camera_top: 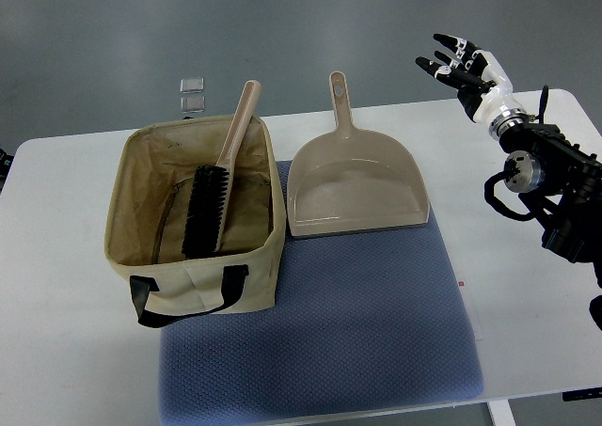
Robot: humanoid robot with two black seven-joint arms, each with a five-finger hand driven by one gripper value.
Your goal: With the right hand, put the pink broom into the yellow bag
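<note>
The pinkish-beige broom (222,176), a hand brush with black bristles, lies inside the cream-yellow fabric bag (193,280). Its handle leans on the bag's back rim and sticks out past it. My right hand (458,61) is raised at the upper right, well away from the bag, with its fingers spread and nothing in them. The right arm (550,177) runs in from the right edge. No left arm shows.
A matching pinkish-beige dustpan (356,186) lies to the right of the bag, partly on a blue mat (357,323) that covers the middle of the white table (56,285). Two small clear squares (192,93) lie on the floor beyond the table's far edge.
</note>
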